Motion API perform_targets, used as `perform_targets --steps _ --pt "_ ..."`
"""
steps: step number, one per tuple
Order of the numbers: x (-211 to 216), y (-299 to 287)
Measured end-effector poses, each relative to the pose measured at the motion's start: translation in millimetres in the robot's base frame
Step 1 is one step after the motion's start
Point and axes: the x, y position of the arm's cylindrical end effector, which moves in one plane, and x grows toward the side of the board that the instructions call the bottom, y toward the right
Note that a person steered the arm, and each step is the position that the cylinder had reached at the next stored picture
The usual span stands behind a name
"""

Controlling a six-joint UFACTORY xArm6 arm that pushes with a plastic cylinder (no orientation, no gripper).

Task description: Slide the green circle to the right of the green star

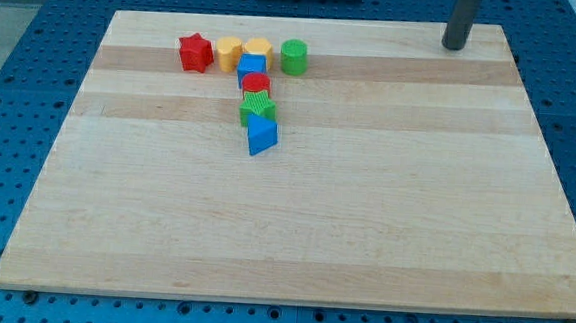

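The green circle stands near the view's top, at the right end of a row of blocks. The green star lies below and slightly left of it, in a column of touching blocks. My tip is at the view's top right, far to the right of the green circle and touching no block.
A red star, a yellow block and another yellow block form the row left of the green circle. A blue block, a red block and a blue triangle share the column with the green star on the wooden board.
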Motion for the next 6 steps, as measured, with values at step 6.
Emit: perform_targets --steps 6 --pt "-47.3 -104.0"
